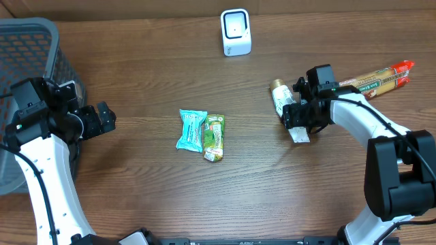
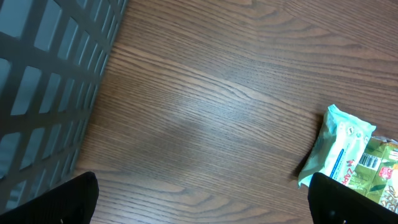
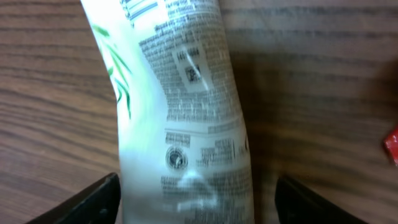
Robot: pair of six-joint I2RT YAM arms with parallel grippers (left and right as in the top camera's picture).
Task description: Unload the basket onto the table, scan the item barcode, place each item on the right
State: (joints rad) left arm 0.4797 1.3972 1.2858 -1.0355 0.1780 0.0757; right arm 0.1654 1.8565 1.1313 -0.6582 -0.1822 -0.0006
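I see the white plastic tube with a gold cap (image 1: 280,99) lying on the right side of the brown wooden table (image 1: 157,197), its printed side up. My right gripper (image 1: 300,121) straddles it with the jaws apart, not clamped. A long red-tipped packet (image 1: 381,76) lies just to the right. The small white box scanner (image 1: 236,32) stands at far centre. A teal sachet (image 1: 191,129) and a green sachet (image 1: 214,136) lie side by side mid-table. My left gripper (image 1: 103,119) gapes wide, holding nothing, beside the grey mesh basket (image 1: 34,41).
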